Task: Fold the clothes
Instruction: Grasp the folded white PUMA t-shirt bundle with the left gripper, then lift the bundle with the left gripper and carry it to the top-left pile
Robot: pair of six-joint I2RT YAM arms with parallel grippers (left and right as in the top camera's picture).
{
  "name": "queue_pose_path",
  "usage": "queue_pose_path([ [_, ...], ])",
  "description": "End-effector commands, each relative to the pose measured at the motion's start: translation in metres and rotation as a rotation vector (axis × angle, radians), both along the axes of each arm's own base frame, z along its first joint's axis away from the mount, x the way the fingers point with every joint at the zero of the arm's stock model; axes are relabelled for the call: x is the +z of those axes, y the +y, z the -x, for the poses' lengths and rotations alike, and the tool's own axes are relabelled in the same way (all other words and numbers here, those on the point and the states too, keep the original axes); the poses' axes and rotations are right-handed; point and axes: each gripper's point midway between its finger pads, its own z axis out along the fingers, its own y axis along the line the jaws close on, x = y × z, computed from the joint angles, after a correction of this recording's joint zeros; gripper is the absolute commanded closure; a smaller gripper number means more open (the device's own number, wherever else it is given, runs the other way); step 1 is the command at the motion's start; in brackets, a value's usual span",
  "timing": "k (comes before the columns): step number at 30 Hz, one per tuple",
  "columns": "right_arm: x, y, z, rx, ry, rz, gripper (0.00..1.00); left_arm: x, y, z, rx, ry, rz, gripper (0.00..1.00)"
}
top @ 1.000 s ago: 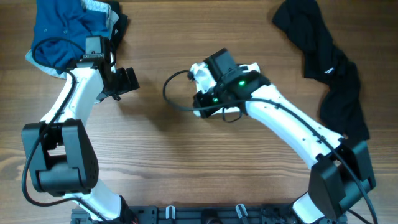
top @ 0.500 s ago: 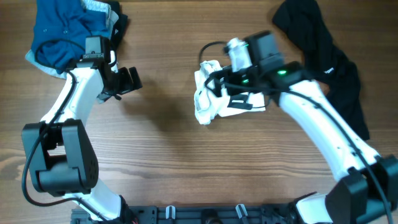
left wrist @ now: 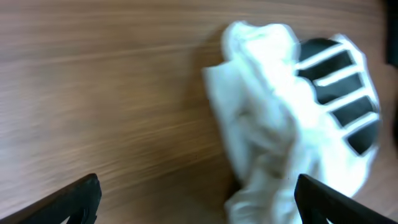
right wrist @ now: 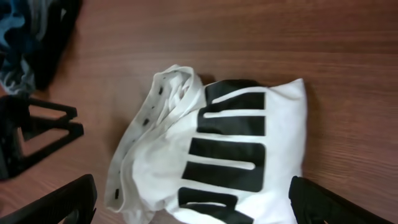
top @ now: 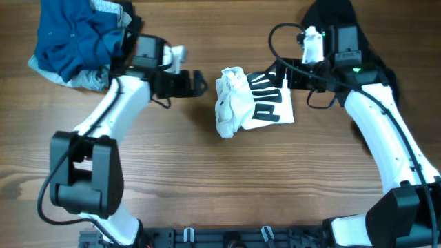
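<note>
Overhead gives you the white shirt (top: 251,105) lying bunched near the middle of the table (top: 207,172). Its crumpled white part is on the left and its black block lettering faces up on the right. Your right wrist view looks straight down on that shirt (right wrist: 214,155), with the rumpled collar side left of the lettering. In your left wrist view the shirt (left wrist: 280,124) is blurred, and the lettering sits at its far right.

Your left gripper (top: 200,83) sits just beside the shirt's left edge, clear of the cloth, fingers spread wide and holding nothing. Your right gripper (top: 282,74) is at the shirt's upper right corner, its fingers also spread wide and empty. They do not touch the fabric.

Farther out, a blue garment (top: 72,38) lies heaped on a grey one (top: 86,81) at the top left corner. A black garment (top: 368,65) trails down the right side, under your right arm.
</note>
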Motion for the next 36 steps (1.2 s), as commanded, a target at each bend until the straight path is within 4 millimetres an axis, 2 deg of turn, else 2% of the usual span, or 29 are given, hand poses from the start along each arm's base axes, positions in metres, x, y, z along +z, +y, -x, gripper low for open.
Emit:
queue_pose_path([
  [1, 0.007, -0.022, -0.008, -0.065, -0.018, -0.012, 0.0, 0.004, -0.029, 0.0, -0.077, -0.039, 0.032, 0.0],
  [8, 0.007, -0.065, -0.015, -0.182, -0.008, -0.02, 0.0, -0.01, -0.057, 0.007, -0.141, -0.03, 0.031, 0.0],
  [14, 0.002, -0.074, -0.008, -0.203, 0.029, -0.017, 0.0, -0.012, -0.083, 0.015, -0.2, -0.053, 0.03, 0.0],
  [17, 0.007, -0.073, -0.004, -0.202, 0.023, -0.017, 0.0, -0.012, -0.094, 0.019, -0.223, -0.072, 0.01, 0.0],
  [20, 0.026, -0.074, 0.001, -0.205, -0.025, -0.014, 0.0, -0.015, -0.1, 0.023, -0.234, -0.08, -0.023, 0.0],
  [25, 0.077, -0.085, 0.024, -0.253, -0.155, 0.041, 0.0, -0.017, -0.108, 0.028, -0.249, -0.092, -0.054, 0.0],
  [30, 0.127, -0.098, 0.071, -0.319, -0.279, 0.106, 0.01, -0.017, -0.108, 0.028, -0.248, -0.094, -0.057, 0.0],
  [36, 0.157, -0.097, 0.114, -0.332, -0.366, 0.106, 0.0, -0.016, -0.109, 0.026, -0.247, -0.104, -0.056, 0.0],
])
